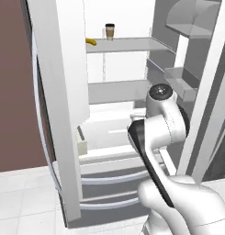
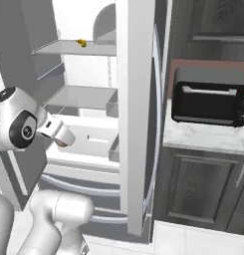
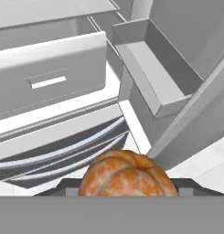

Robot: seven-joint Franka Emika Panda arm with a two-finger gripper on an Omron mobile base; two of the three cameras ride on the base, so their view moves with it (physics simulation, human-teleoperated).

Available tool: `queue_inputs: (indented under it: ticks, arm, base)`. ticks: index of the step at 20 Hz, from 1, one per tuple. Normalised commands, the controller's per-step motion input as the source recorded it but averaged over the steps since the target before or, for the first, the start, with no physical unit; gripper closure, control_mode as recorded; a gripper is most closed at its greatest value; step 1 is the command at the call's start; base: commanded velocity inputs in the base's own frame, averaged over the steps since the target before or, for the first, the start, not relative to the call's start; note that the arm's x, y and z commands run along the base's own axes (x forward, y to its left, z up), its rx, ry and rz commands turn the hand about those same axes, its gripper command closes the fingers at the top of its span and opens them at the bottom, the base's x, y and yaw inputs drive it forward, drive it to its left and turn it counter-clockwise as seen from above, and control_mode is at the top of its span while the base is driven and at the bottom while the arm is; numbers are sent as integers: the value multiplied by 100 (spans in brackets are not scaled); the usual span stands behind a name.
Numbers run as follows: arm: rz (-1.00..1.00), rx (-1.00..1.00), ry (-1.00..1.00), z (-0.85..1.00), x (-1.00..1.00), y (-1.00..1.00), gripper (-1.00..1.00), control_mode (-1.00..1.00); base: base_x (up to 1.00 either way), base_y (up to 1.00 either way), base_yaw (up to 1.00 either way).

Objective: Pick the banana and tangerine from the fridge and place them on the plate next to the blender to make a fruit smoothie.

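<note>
My pincer (image 3: 127, 194) is closed on the tangerine (image 3: 127, 176), low centre of the hand view, outside the fridge (image 1: 63, 114). The banana (image 1: 90, 41) lies on the upper shelf, upper left of the left base view, well above my pincer.

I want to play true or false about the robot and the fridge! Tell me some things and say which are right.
1. The tangerine sits right at the gripper. True.
2. The banana is lying on the floor. False: it lies on an upper shelf in the fridge.
3. A coffee cup stands on the same shelf as the banana. True.
4. The fridge doors are closed. False: they stand open, showing shelves and drawers.
5. A black oven sits on the counter beside the fridge. True.
</note>
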Motion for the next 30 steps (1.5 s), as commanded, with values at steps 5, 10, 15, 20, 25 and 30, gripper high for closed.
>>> queue_inputs:
  ticks: [5,10,15,20,25,30]
  arm:
    - [0,0,0,0,0,0,100,100]
    - [0,0,0,0,0,0,100,100]
    - [0,0,0,0,0,0,100,100]
    - [0,0,0,0,0,0,100,100]
    - [0,0,0,0,0,0,100,100]
    - [0,0,0,0,0,0,100,100]
  base:
    - [-100,4,-3]
    - [-97,35,-29]
    - [-81,22,-55]
    - [-55,25,-79]
    - [-15,21,-87]
    - [1,11,-88]
